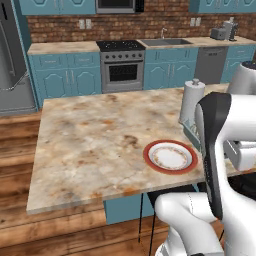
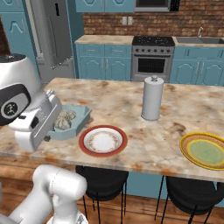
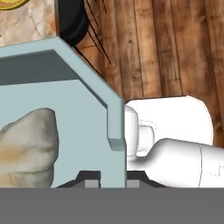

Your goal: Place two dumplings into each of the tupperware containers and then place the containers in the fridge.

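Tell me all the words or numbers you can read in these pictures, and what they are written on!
There are none to read.
The red-rimmed plate has only a faint speckled pattern, no letters.
The paper towel roll, the yellow plate and the pale blue container with dumplings are plain.
The stove and fridge show no label that can be made out.

The arm hides part of the pale blue container (image 2: 78, 120), and a dumpling (image 3: 26, 148) is cut off.
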### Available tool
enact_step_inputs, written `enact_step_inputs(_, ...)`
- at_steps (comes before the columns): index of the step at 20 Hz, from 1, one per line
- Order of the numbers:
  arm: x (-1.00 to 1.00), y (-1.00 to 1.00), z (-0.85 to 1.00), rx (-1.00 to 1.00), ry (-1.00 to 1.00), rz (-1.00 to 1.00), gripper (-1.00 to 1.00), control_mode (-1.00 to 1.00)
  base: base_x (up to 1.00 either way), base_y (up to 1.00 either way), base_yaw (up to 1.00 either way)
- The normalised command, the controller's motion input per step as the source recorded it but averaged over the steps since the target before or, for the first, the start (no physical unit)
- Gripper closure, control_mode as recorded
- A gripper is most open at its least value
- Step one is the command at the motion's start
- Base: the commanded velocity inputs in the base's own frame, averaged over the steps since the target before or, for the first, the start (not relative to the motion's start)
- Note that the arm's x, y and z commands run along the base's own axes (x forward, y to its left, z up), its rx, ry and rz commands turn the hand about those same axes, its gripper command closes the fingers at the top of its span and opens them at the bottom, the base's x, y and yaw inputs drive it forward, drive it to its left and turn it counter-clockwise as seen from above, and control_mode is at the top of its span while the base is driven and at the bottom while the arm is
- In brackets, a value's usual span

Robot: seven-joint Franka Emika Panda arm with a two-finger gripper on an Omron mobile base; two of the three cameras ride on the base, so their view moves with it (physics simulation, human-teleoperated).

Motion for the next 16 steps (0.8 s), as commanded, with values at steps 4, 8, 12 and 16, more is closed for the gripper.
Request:
enact_step_inputs(4,-0.04,0.06,0.12,0.00,-0.07,0.08,1.00,-1.00,0.00,0.00,0.00)
enact_step_inputs(8,-0.03,0.17,0.02,-0.01,-0.07,0.09,1.00,-1.00,0.00,0.00,0.00)
enact_step_inputs(12,-0.03,0.06,0.00,0.00,-0.02,0.00,1.00,-1.00,0.00,0.00,0.00)
enact_step_inputs(16,0.00,0.02,0.00,0.00,0.01,0.00,1.00,1.00,-0.16,0.01,0.00)
